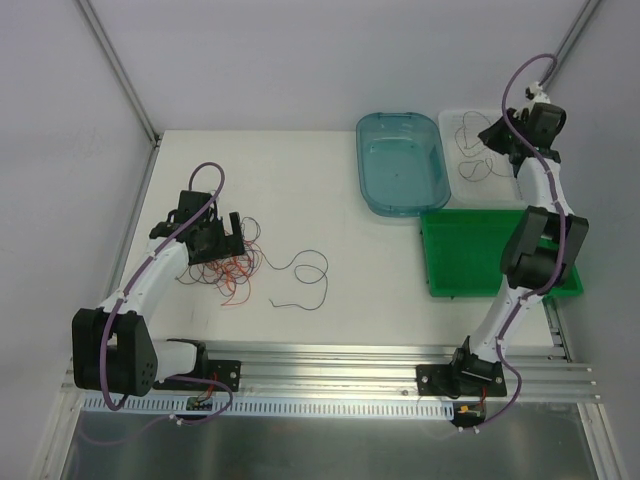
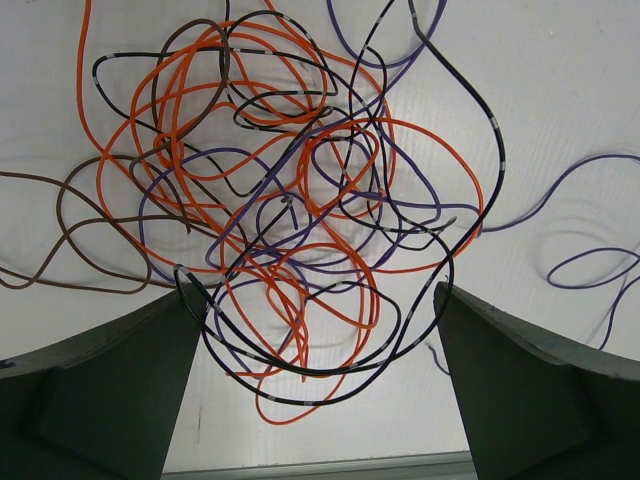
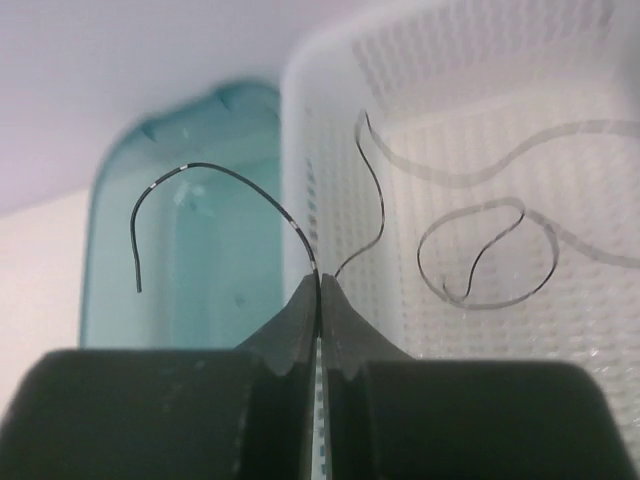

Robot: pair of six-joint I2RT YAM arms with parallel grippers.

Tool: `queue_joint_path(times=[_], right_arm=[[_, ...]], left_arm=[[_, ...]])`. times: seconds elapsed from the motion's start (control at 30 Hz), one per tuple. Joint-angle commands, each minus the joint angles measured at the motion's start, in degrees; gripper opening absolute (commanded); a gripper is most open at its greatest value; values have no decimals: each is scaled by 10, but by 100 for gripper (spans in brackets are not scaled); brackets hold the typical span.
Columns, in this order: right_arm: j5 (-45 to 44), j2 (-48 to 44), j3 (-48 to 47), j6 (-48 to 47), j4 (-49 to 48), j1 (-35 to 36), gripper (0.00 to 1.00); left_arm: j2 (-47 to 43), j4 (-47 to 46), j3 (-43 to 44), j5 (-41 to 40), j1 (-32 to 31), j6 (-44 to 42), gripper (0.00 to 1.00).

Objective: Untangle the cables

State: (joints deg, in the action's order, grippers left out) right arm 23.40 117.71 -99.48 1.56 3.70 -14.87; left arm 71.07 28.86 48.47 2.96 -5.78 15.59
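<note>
A tangle of thin orange, black, purple and brown cables [image 1: 232, 265] lies on the white table at the left. My left gripper [image 1: 222, 238] hangs just above it. In the left wrist view the gripper [image 2: 318, 295] is open, and loops of the tangle [image 2: 300, 150] lie between and beyond its fingers. One loose dark purple strand [image 1: 305, 275] curls to the right of the tangle. My right gripper [image 1: 497, 140] is over the white bin [image 1: 455, 118]. It is shut [image 3: 320, 285] on a thin black cable [image 3: 215, 168] that arcs up and to the left.
A teal bin [image 1: 362, 170] stands left of the white bin, and a green tray [image 1: 470, 250] lies in front of both. Thin dark strands [image 3: 490, 255] lie inside the white bin [image 3: 330, 120]. An aluminium rail [image 1: 330, 365] runs along the near edge.
</note>
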Motion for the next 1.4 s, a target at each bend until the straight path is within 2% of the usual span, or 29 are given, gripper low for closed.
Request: queue_joint_path(times=[0.0, 0.13, 0.2, 0.23, 0.3, 0.33, 0.37, 0.53, 0.67, 0.77, 0.87, 1.03, 1.23, 1.37], right_arm=[[-49, -81, -12, 11, -57, -9, 1], [-128, -57, -24, 10, -17, -22, 1], [-148, -36, -36, 19, 18, -28, 6], [-151, -16, -47, 23, 29, -33, 15], [-166, -3, -51, 30, 58, -37, 27], [-174, 4, -53, 31, 69, -38, 38], [-186, 4, -52, 32, 78, -38, 41], [-197, -58, 2, 31, 84, -36, 56], [-179, -165, 79, 28, 90, -13, 61], [-169, -218, 119, 17, 117, 34, 66], [-161, -285, 186, 18, 142, 105, 67], [-147, -360, 298, 18, 148, 294, 68], [-120, -331, 328, -5, 135, 504, 69], [-122, -238, 294, -35, 132, 603, 69]], left_arm=[[-7, -5, 1, 12, 1, -7, 99], [-10, -4, 0, 13, 1, -7, 99], [-12, -3, 0, 12, 1, -7, 99], [-11, -4, -1, 12, 1, -7, 99], [-12, -3, 0, 12, 1, -7, 99], [-12, -3, 0, 13, 1, -6, 99], [-12, -3, 0, 13, 2, -7, 99], [-15, -2, 1, 20, 1, -5, 99], [-23, -1, 1, 21, 1, -3, 99], [-28, -1, 2, 21, 1, 0, 99], [-29, -1, 0, 20, 1, 6, 99], [-22, 1, 2, 23, 1, 12, 99], [-24, 1, 1, 20, 1, 17, 99], [-20, 2, 0, 4, 1, 17, 99]])
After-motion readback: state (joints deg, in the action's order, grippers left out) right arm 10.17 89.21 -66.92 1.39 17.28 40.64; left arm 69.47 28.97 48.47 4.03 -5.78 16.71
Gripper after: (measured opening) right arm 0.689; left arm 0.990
